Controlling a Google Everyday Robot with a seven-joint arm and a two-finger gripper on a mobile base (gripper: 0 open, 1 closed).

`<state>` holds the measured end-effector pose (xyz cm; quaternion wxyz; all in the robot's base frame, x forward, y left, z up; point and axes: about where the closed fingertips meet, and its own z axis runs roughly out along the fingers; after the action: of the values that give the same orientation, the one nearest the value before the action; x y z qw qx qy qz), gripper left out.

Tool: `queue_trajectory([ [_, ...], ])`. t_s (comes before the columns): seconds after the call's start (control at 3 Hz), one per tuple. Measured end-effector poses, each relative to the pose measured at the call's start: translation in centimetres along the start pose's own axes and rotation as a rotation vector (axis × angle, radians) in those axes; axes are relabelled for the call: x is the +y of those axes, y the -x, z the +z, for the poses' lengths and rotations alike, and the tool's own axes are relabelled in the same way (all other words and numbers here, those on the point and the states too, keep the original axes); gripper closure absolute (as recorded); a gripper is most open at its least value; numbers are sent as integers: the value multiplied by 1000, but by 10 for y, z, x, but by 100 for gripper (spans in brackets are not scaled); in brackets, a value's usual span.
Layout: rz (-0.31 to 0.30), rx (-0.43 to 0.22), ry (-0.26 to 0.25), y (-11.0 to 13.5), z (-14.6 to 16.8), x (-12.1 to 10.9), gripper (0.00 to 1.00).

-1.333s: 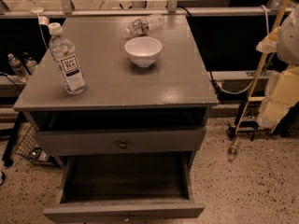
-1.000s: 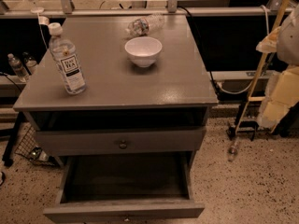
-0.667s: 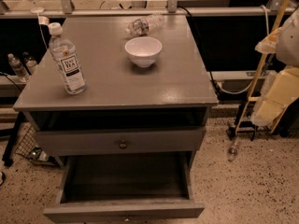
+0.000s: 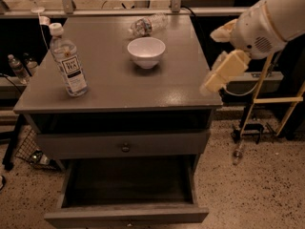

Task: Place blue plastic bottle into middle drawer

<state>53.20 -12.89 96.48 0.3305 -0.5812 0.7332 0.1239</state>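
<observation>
Entry: bottle [image 4: 68, 63] standing on tabletop [image 4: 114, 82], drawer [image 4: 126, 213] lying open, tool [image 4: 212, 82] hovering at right.
The bottle is standing upright near the left edge of the grey tabletop, white cap on, its label facing the viewer, touching nothing but the surface. The drawer is sitting pulled out at the near bottom of the cabinet, its dark interior showing; above it a shut drawer face [image 4: 125, 147] with a round knob is sitting flush. A white bowl [image 4: 146, 51] is resting right of the bottle, toward the far middle and well apart from it. A ridged bottle [image 4: 147, 25] is lying on its side just beyond the bowl, at the far edge. The tool is hanging just off the right edge of the tabletop, near its near corner, well apart from the bottle; it is wide open. The white arm [image 4: 271, 18] is reaching in from the far right.
</observation>
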Motion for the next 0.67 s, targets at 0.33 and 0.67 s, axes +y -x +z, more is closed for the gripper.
queue_trajectory([
  [0.33,-1,-158,97,47,56,-14,0],
  [0.67,-1,-157,96,47,56,-13,0],
])
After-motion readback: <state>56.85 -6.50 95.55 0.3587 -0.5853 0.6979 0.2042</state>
